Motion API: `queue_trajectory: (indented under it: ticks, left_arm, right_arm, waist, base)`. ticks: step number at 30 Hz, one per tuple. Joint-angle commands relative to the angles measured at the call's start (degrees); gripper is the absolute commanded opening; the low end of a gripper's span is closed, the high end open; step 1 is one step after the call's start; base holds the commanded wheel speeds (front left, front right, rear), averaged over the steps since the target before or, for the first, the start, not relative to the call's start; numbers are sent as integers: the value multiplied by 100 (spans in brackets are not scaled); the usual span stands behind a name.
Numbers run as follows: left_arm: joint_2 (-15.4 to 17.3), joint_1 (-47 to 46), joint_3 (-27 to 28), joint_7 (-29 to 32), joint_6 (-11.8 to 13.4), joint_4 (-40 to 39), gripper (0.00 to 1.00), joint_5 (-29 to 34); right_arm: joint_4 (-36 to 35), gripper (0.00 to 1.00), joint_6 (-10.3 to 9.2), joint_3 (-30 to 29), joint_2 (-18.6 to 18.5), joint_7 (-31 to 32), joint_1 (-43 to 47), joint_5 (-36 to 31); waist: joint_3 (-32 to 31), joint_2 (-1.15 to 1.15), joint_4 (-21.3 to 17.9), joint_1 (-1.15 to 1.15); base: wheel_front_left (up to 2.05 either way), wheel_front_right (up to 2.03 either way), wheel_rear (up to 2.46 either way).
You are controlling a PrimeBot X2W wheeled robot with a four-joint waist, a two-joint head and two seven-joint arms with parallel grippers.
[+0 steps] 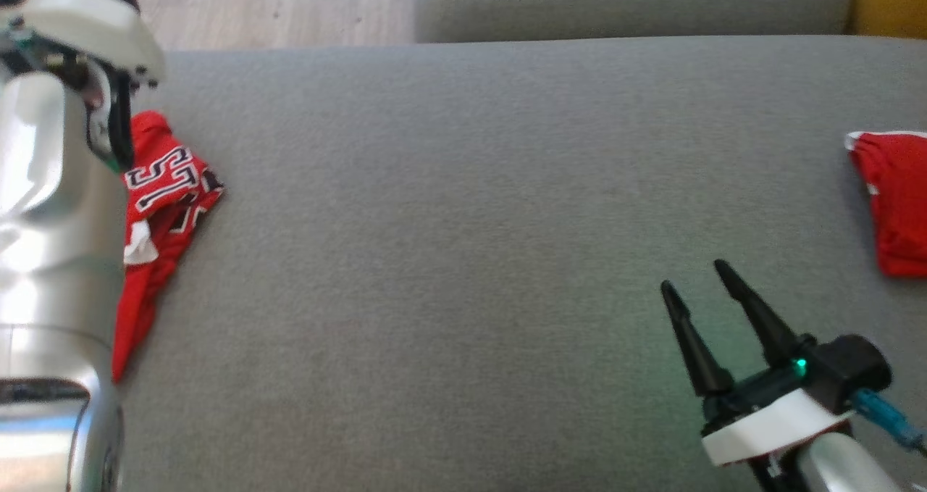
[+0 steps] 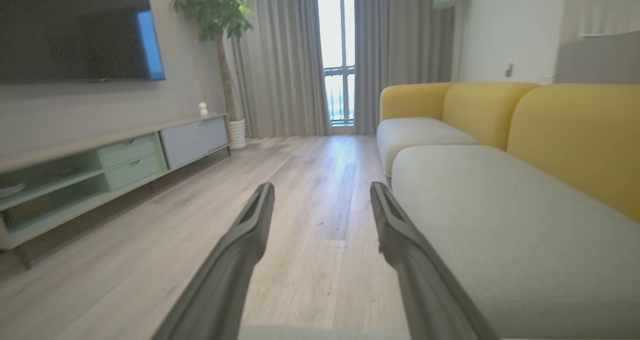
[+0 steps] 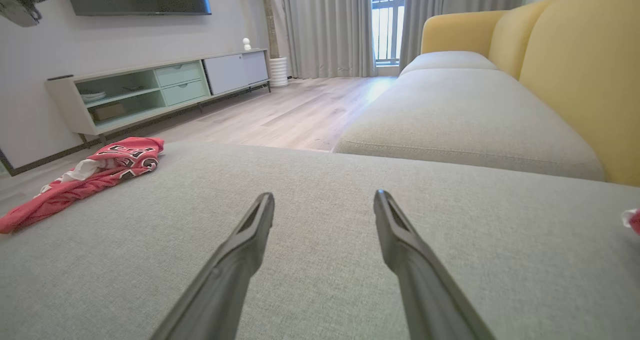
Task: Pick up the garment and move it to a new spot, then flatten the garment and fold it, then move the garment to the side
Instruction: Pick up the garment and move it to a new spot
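Observation:
A crumpled red garment [image 1: 163,188] with black-and-white lettering lies at the left edge of the grey sofa seat [image 1: 463,224]. It is partly hidden behind my pale left arm [image 1: 58,188]. In the right wrist view the garment [image 3: 100,164] lies far to the left. My left gripper [image 2: 322,190] is open with nothing between its fingers and points out over the wooden floor. At the lower right, my right gripper [image 1: 693,275] hovers open and empty over bare seat, with its fingers [image 3: 250,240] spread wide.
A second red cloth [image 1: 898,195] lies at the seat's right edge. Another grey cushion [image 1: 630,3] sits beyond, with yellow backrests [image 3: 575,54] along the side. Wooden floor [image 2: 300,180], a TV cabinet [image 2: 115,159] and a potted plant [image 2: 220,9] lie past the sofa's left end.

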Motion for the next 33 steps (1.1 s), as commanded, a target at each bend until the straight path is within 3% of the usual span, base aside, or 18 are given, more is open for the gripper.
queue_trajectory:
  ticks: [1,10,16,23,33]
  left_arm:
    - [345,10,208,73,117,-190,100,-76]
    - [356,603,557,240,454,237,100,-437]
    - [129,785,882,311,593,816,100,-858]
    - [-349,753,1051,602,445,1499,100,-1256]
    - [-549,618,1132,737,246,1822,100,-1516]
  right_arm:
    - [-254,100,-5,-15,-210,-14,-26,-55]
    - [-506,100,-5,-305,-816,-14,-14,-65]
    - [-701,100,-5,-405,-1319,-14,-91,-30]
    - [-908,100,-5,-498,-1645,27,-101,26]
    - [-1178,100,-5,-671,-1766,120,-36,5]
  waist:
    - [274,0,321,0]
    - [920,0,1041,0]
    - [1478,0,1325,0]
    - [1837,0,1422,0]
    - [2175,0,1331,0]
  base:
    - [0,0,0]
    - [0,0,0]
    - [0,0,0]
    - [0,0,0]
    - [0,0,0]
